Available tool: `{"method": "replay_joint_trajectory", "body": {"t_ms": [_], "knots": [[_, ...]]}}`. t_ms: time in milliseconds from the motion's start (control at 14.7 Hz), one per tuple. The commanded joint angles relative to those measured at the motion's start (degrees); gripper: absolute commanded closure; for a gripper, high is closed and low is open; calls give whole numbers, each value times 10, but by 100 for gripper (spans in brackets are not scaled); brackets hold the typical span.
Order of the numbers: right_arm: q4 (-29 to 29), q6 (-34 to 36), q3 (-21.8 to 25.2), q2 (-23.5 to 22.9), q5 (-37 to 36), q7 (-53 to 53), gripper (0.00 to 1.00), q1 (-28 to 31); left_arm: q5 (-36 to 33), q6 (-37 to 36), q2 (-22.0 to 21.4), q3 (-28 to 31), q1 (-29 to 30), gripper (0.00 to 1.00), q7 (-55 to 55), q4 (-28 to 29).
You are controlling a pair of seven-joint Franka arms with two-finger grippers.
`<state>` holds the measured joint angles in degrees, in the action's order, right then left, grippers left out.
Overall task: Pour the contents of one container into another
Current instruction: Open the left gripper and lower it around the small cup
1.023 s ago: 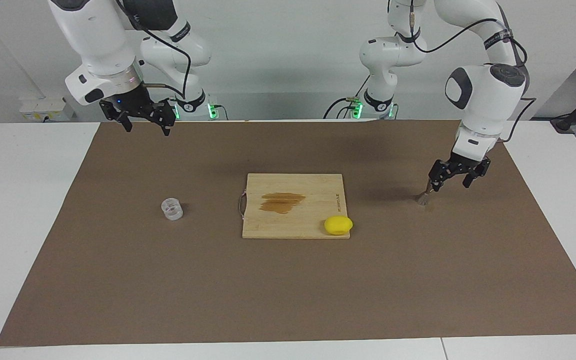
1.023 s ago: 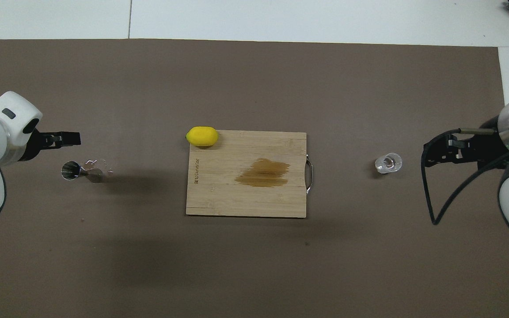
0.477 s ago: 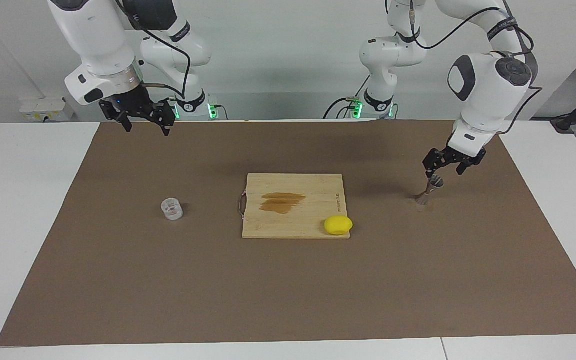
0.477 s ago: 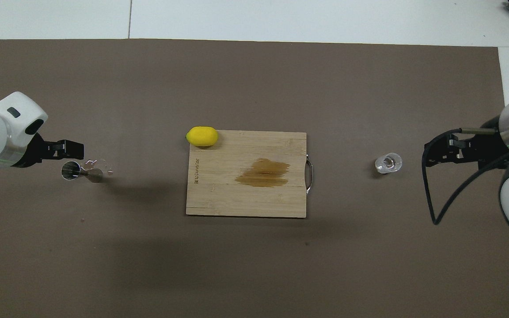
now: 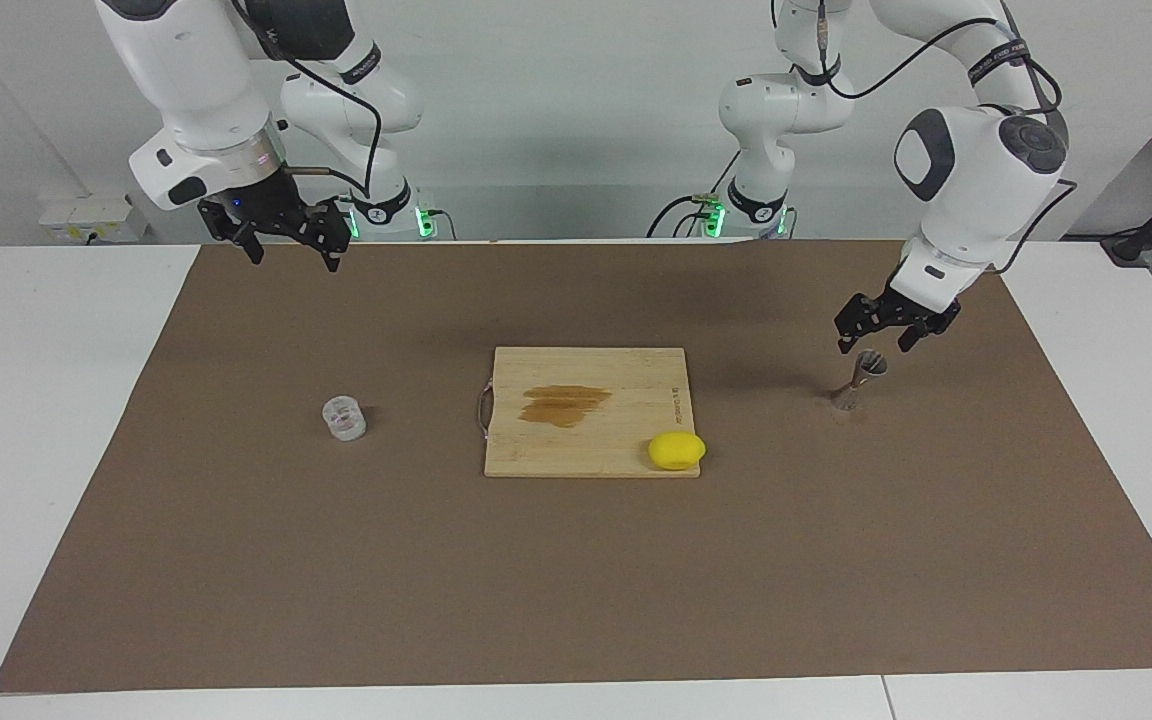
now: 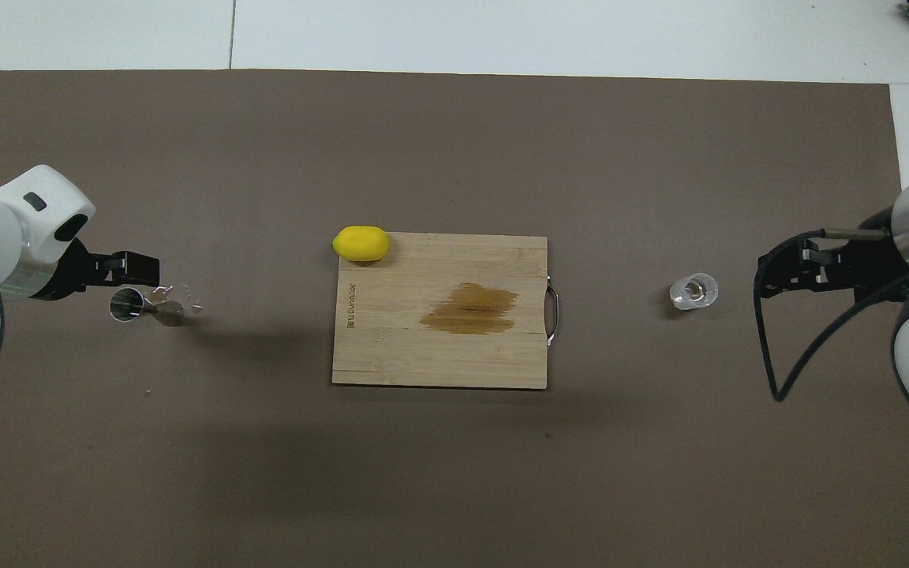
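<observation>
Item one: glass tumbler (image 5: 344, 418), short, clear, thick faceted walls, round mouth. It stands upright on the brown mat (image 5: 576, 560) toward my right arm's end of the surface, its axis vertical and its mouth up, well apart from the cutting board (image 5: 586, 412).

Item two: metal jigger (image 5: 858, 380), silvery, hourglass-shaped, two cones meeting at a narrow waist. It stands on the mat toward my left arm's end, long axis upright with its open cup upward; in the overhead view the round rim shows as a bright ring. A few small glinting droplets lie on the mat just beside its base.

Item three: cutting board, pale wood with visible grain, rectangular, flat at the middle of the mat, a thin metal handle on the edge facing the tumbler. A brown stain marks its middle.

Item four: lemon (image 5: 677, 450), yellow, smooth, oval, lying at the board's corner farthest from me on the jigger's side, long axis along the board's edge.

My left hand (image 5: 871, 330) hangs just over the jigger's rim, fingers spread wide, holding nothing. My right hand (image 5: 288, 236) waits in the air over the mat's edge nearest me, fingers apart, empty.
</observation>
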<state>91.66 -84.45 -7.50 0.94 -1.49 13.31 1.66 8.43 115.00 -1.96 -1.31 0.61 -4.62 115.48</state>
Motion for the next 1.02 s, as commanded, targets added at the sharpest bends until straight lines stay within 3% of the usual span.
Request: {"method": "replay_joint_trajectory", "body": {"t_ms": [0,341,682,955], "knots": [[5,-13,-2,7,3,-2,0,3,65,-12,-6,1,40,0,-99,3],[6,-12,-3,8,2,5,0,0,134,-14,-1,2,78,0,-301,4],[6,-15,-2,7,3,-2,0,5,231,-14,18,2,127,0,-671,4],[7,-15,-2,7,3,1,0,4,348,-73,49,1,161,0,-821,1]]}}
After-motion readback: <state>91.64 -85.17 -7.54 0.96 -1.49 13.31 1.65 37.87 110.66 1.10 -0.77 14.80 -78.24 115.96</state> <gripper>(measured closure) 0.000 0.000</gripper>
